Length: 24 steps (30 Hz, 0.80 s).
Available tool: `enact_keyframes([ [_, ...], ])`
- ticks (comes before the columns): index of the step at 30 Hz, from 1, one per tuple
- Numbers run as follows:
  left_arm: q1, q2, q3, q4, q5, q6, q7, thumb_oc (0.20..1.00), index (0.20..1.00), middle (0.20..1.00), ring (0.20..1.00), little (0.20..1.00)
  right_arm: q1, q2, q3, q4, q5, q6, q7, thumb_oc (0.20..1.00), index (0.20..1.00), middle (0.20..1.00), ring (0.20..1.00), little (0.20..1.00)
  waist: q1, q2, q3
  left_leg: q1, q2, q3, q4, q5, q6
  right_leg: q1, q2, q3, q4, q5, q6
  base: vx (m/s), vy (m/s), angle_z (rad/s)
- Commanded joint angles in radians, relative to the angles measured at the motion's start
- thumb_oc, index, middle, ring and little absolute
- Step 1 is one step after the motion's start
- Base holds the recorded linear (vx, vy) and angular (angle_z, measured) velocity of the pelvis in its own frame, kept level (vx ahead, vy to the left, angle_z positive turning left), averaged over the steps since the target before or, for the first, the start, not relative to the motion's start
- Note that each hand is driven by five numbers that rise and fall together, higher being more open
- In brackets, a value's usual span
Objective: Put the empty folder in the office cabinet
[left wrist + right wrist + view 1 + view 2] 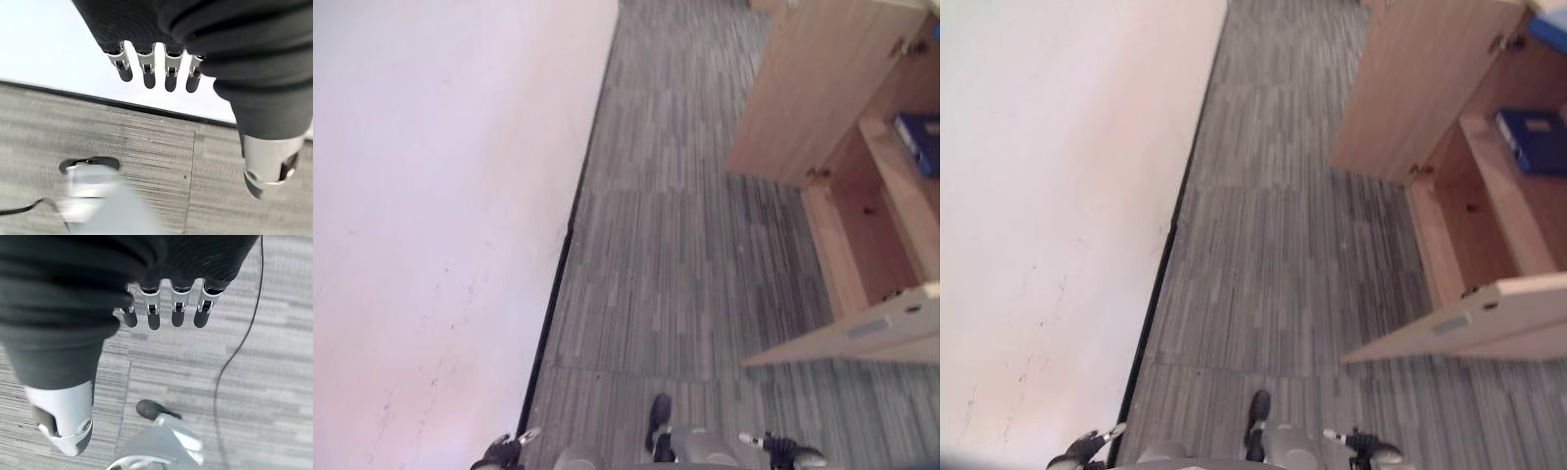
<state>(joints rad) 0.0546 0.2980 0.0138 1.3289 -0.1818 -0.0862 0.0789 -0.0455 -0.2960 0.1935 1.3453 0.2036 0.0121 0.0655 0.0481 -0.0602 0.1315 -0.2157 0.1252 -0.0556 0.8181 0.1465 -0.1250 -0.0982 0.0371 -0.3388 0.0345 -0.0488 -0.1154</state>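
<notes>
A light wooden office cabinet (803, 88) stands at the right with its doors open. Inside it, a blue folder (1533, 137) lies on a shelf; the compartment below it (876, 235) is bare wood. My left hand (504, 450) hangs low near the wall's foot. In its wrist view the left hand (169, 78) has straight fingers with nothing in them. My right hand (783, 450) hangs low too, well short of the cabinet. The right hand (154, 316) is likewise open and holds nothing.
A white wall (440, 196) with a black skirting line (553, 294) runs along the left. Grey striped carpet (675, 245) lies between wall and cabinet. The nearer open cabinet door (862, 338) juts out over the carpet.
</notes>
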Motion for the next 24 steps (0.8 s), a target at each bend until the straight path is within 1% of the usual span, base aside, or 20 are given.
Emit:
enact_keyframes([
  [1,-0.032,0.009,-0.015,-0.013,-0.011,0.009,0.004,1.0,1.0,1.0,1.0,1.0,-0.043,-0.038,0.031,0.032,-0.036,0.014,-0.01,1.0,1.0,1.0,1.0,1.0,0.013,-0.03,0.07,0.034,0.032,0.126,-0.319,-0.058,0.072,0.069,-0.123,0.091,-0.041,0.065,0.154,0.2,-0.088,-0.38],
  [2,-0.032,0.008,-0.015,-0.013,-0.011,0.009,0.004,1.0,1.0,1.0,1.0,1.0,-0.043,-0.038,0.031,0.032,-0.036,0.014,-0.01,1.0,1.0,1.0,1.0,1.0,0.015,-0.029,0.071,0.036,0.033,0.127,-0.319,-0.06,0.072,0.071,-0.122,0.092,-0.041,0.065,0.155,0.22,-0.026,-0.18],
  [3,-0.027,0.006,-0.018,-0.012,-0.007,0.01,0.004,1.0,1.0,1.0,1.0,1.0,-0.045,-0.043,0.029,0.03,-0.037,0.013,-0.013,1.0,1.0,1.0,1.0,1.0,0.024,-0.031,0.074,-0.005,0.018,0.132,-0.36,-0.068,0.068,0.095,-0.124,0.099,-0.057,0.061,0.162,0.2,0.075,-0.34],
  [4,-0.018,0.001,-0.018,-0.007,-0.003,0.01,0.002,1.0,1.0,1.0,1.0,1.0,-0.047,-0.05,0.033,0.025,-0.041,0.01,-0.015,1.0,1.0,1.0,1.0,1.0,0.045,-0.021,0.07,-0.039,-0.007,0.122,-0.473,-0.06,0.053,0.132,-0.125,0.118,-0.076,0.047,0.175,0.41,0.154,-0.28],
  [5,-0.01,-0.005,-0.022,-0.01,-0.01,0.007,0.001,1.0,1.0,1.0,1.0,1.0,-0.045,-0.051,0.045,0.022,-0.054,0.005,-0.012,1.0,1.0,1.0,1.0,1.0,0.076,0.003,0.065,-0.056,-0.03,0.076,-0.658,-0.007,0.031,0.183,-0.115,0.128,-0.088,0.022,0.184,0.54,0.197,-0.77],
  [6,-0.009,-0.013,-0.022,-0.015,-0.018,0.002,0.005,1.0,1.0,1.0,1.0,1.0,-0.042,-0.049,0.051,0.021,-0.069,0.003,-0.015,1.0,1.0,1.0,1.0,1.0,0.096,0.024,0.056,-0.087,-0.017,0.051,-0.779,0.059,0.008,0.224,-0.109,0.136,-0.093,-0.004,0.191,0.41,0.131,-0.7],
  [7,-0.009,-0.013,-0.022,-0.015,-0.018,0.002,0.005,1.0,1.0,1.0,1.0,1.0,-0.042,-0.049,0.051,0.021,-0.069,0.003,-0.015,1.0,1.0,1.0,1.0,1.0,0.095,0.022,0.058,-0.08,-0.019,0.051,-0.785,0.061,0.007,0.228,-0.111,0.135,-0.093,-0.006,0.191,0.54,0.154,-1.27],
  [8,-0.003,-0.029,-0.023,-0.013,-0.03,0.002,0.005,1.0,1.0,1.0,1.0,1.0,-0.034,-0.042,0.052,0.016,-0.074,0.003,-0.012,1.0,1.0,1.0,1.0,1.0,0.116,0.035,0.054,-0.134,-0.005,0.064,-0.886,0.092,-0.019,0.293,-0.113,0.158,-0.099,-0.044,0.196,0.79,0.336,-0.61],
  [9,0.022,-0.047,-0.007,0.018,-0.031,0.009,-0.007,1.0,1.0,1.0,1.0,1.0,-0.015,-0.028,0.053,0.039,-0.097,0.009,0.0,1.0,1.0,1.0,1.0,1.0,0.164,0.055,0.026,-0.132,-0.004,-0.011,-0.9,0.116,-0.031,0.366,-0.111,0.214,-0.122,-0.079,0.214,0.9,0.407,-0.59],
  [10,0.029,-0.049,0.0,0.026,-0.031,0.011,-0.009,1.0,1.0,1.0,1.0,1.0,-0.012,-0.021,0.049,0.048,-0.103,0.01,0.002,1.0,1.0,1.0,1.0,1.0,0.171,0.06,0.018,-0.119,-0.003,-0.031,-0.9,0.128,-0.036,0.38,-0.117,0.223,-0.122,-0.088,0.223,0.81,0.458,-0.61],
  [11,0.035,-0.049,0.011,0.041,-0.035,0.014,-0.007,1.0,1.0,1.0,1.0,1.0,-0.009,-0.013,0.041,0.064,-0.109,0.015,0.004,1.0,1.0,1.0,1.0,1.0,0.183,0.057,-0.001,-0.099,-0.004,-0.026,-0.881,0.135,-0.031,0.394,-0.154,0.217,-0.122,-0.092,0.246,0.57,0.391,-1.24],
  [12,0.038,-0.043,0.018,0.061,-0.025,0.016,-0.01,1.0,1.0,1.0,1.0,1.0,-0.009,-0.006,0.034,0.071,-0.113,0.018,0.012,1.0,1.0,1.0,1.0,1.0,0.192,0.045,-0.025,-0.09,-0.02,-0.008,-0.86,0.118,-0.013,0.388,-0.204,0.211,-0.122,-0.076,0.274,0.66,0.499,-0.95],
  [13,0.038,-0.031,0.027,0.069,-0.018,0.02,-0.009,1.0,1.0,1.0,1.0,1.0,-0.009,0.003,0.037,0.073,-0.117,0.021,0.014,1.0,1.0,1.0,1.0,1.0,0.199,0.022,-0.051,-0.085,-0.054,0.006,-0.839,0.079,0.009,0.372,-0.261,0.208,-0.122,-0.038,0.303,0.56,0.5,-0.52],
  [14,0.031,-0.024,0.022,0.059,-0.017,0.018,-0.009,1.0,1.0,1.0,1.0,1.0,-0.018,0.007,0.034,0.069,-0.116,0.024,0.014,1.0,1.0,1.0,1.0,1.0,0.199,0.007,-0.069,-0.077,-0.088,0.02,-0.837,0.045,0.03,0.347,-0.308,0.204,-0.105,0.005,0.323,0.41,0.414,-0.2],
  [17,0.015,-0.014,0.007,0.039,-0.012,0.015,-0.007,1.0,1.0,1.0,1.0,1.0,-0.025,0.01,0.033,0.05,-0.115,0.023,0.011,1.0,1.0,1.0,1.0,1.0,0.192,-0.01,-0.085,-0.081,-0.144,0.031,-0.819,-0.002,0.062,0.31,-0.371,0.208,-0.069,0.096,0.349,0.23,0.288,-0.17],
  [18,0.005,-0.009,-0.004,0.021,-0.007,0.013,-0.005,1.0,1.0,1.0,1.0,1.0,-0.034,0.012,0.042,0.038,-0.121,0.023,0.012,1.0,1.0,1.0,1.0,1.0,0.188,-0.017,-0.089,-0.089,-0.178,0.028,-0.796,-0.032,0.081,0.293,-0.406,0.203,-0.048,0.174,0.361,0.18,0.27,0.44],
  [21,-0.006,-0.003,-0.018,0.006,0.0,0.011,-0.003,1.0,1.0,1.0,1.0,1.0,-0.047,0.015,0.052,0.018,-0.124,0.022,0.016,1.0,1.0,1.0,1.0,1.0,0.189,-0.027,-0.095,-0.113,-0.216,0.024,-0.748,-0.078,0.104,0.27,-0.448,0.197,-0.029,0.282,0.373,0.12,0.2,0.46],
  [22,-0.009,-0.001,-0.021,0.003,0.004,0.013,-0.002,1.0,1.0,1.0,1.0,1.0,-0.057,0.017,0.055,0.003,-0.126,0.021,0.014,1.0,1.0,1.0,1.0,1.0,0.191,-0.032,-0.096,-0.123,-0.235,0.023,-0.712,-0.11,0.115,0.261,-0.477,0.183,-0.01,0.345,0.377,0.15,0.201,0.36],
  [23,-0.011,0.001,-0.023,0.004,0.008,0.014,-0.001,1.0,1.0,1.0,1.0,1.0,-0.06,0.018,0.055,0.0,-0.126,0.021,0.015,1.0,1.0,1.0,1.0,1.0,0.194,-0.033,-0.097,-0.122,-0.244,0.021,-0.699,-0.128,0.124,0.257,-0.493,0.172,0.002,0.353,0.377,0.15,0.202,0.33],
  [24,-0.011,0.002,-0.023,0.005,0.011,0.015,0.001,1.0,1.0,1.0,1.0,1.0,-0.062,0.019,0.057,-0.006,-0.127,0.021,0.014,1.0,1.0,1.0,1.0,1.0,0.196,-0.034,-0.098,-0.119,-0.253,0.026,-0.687,-0.143,0.133,0.25,-0.517,0.152,0.023,0.385,0.377,0.18,0.228,0.0],
])
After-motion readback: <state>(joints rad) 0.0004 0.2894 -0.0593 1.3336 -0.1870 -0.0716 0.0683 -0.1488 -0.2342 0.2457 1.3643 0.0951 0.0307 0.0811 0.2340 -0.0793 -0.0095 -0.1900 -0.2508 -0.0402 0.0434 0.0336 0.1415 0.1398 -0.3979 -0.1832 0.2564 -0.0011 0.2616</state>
